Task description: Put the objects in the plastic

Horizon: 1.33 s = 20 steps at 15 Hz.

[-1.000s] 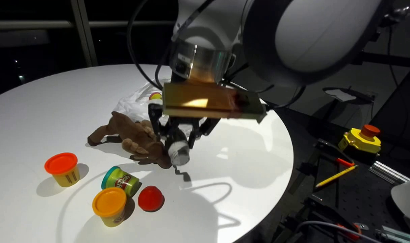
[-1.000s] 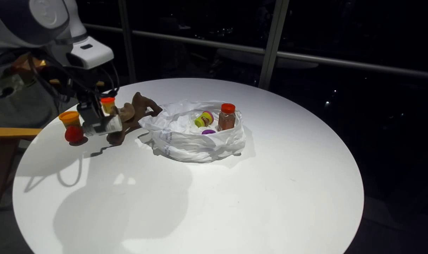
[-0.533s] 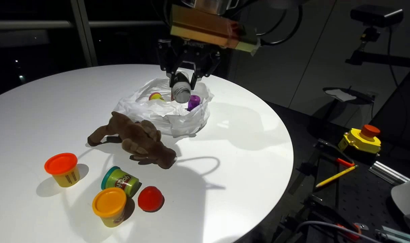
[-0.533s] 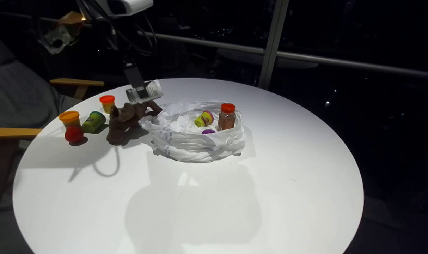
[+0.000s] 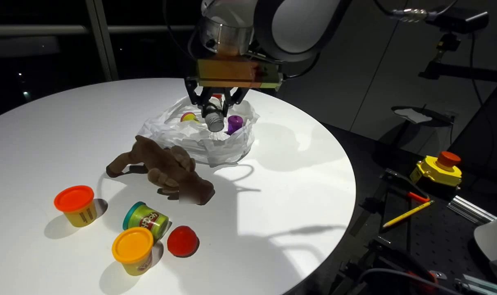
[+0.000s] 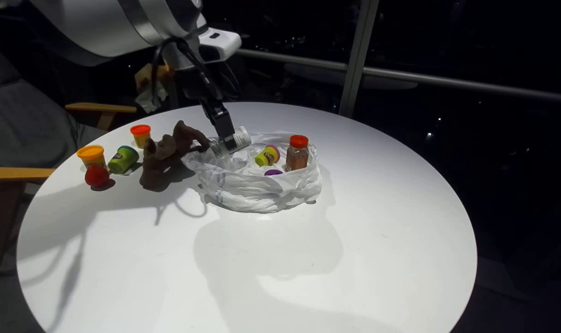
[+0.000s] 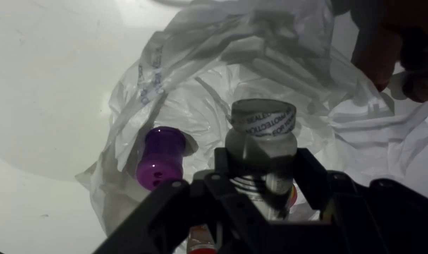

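Holding bottle over bag
Your fingers clamp it tilted; an off-centre release could roll it outside.

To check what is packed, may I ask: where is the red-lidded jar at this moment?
In an exterior view, the red-lidded jar stands inside the plastic bag, at its right side, next to the pink-lidded tub.

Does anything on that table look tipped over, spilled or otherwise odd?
The green tub stands out: it lies on its side, while the orange-lidded tub and red-lidded tub near it stand upright. I see no spill around it.
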Each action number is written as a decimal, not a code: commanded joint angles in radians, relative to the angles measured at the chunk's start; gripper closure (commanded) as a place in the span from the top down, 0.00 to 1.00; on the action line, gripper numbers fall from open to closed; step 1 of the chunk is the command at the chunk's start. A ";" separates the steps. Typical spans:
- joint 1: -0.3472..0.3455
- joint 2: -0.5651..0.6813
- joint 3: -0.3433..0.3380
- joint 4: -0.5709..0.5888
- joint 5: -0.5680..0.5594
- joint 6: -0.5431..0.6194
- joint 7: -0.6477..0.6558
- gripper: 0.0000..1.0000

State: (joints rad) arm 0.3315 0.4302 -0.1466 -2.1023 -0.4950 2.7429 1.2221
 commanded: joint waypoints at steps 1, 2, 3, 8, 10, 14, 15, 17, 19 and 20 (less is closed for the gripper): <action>0.042 0.105 -0.068 0.133 -0.076 0.012 0.003 0.25; 0.038 0.126 -0.075 0.149 -0.080 0.017 -0.005 0.25; 0.027 0.137 -0.069 0.155 -0.066 0.018 -0.023 0.25; -0.002 0.216 -0.068 0.124 -0.005 0.059 -0.091 0.25; 0.008 0.235 -0.095 0.117 -0.009 0.070 -0.098 0.25; 0.034 0.139 -0.141 0.055 -0.002 0.124 -0.091 0.83; 0.056 0.098 -0.162 0.032 -0.010 0.133 -0.079 0.89; 0.085 0.003 -0.181 -0.002 -0.010 0.094 -0.085 1.00; 0.101 -0.082 -0.172 -0.012 -0.016 0.021 -0.084 1.00; 0.086 -0.133 -0.134 -0.021 -0.005 -0.025 -0.105 1.00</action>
State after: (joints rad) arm 0.3960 0.4689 -0.3056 -2.0503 -0.5164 2.8210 1.1498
